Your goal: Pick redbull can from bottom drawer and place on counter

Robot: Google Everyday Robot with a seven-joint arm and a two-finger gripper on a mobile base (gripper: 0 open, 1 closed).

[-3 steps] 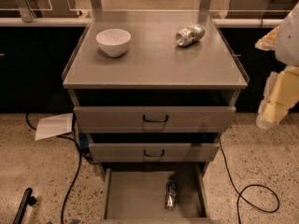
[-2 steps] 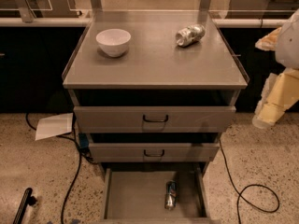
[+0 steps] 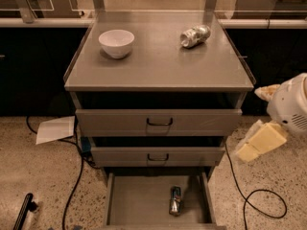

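Observation:
The redbull can (image 3: pixel 175 201) lies on its side in the open bottom drawer (image 3: pixel 136 202), right of the drawer's middle. The counter (image 3: pixel 158 61) is the grey top of the cabinet above it. My gripper (image 3: pixel 259 143), pale yellow on a white arm, hangs at the right of the cabinet, level with the two upper drawers. It is well above and to the right of the can and touches nothing.
A white bowl (image 3: pixel 116 43) stands at the counter's back left. A fatter silver can (image 3: pixel 195 35) lies at the back right. Two shut drawer fronts (image 3: pixel 158 122) sit above the open drawer. Paper (image 3: pixel 55 129) and cables (image 3: pixel 261 200) lie on the floor.
My gripper has moved down and to the left, closer to the cabinet's right side. The can, the drawer and the things on the counter have not moved.

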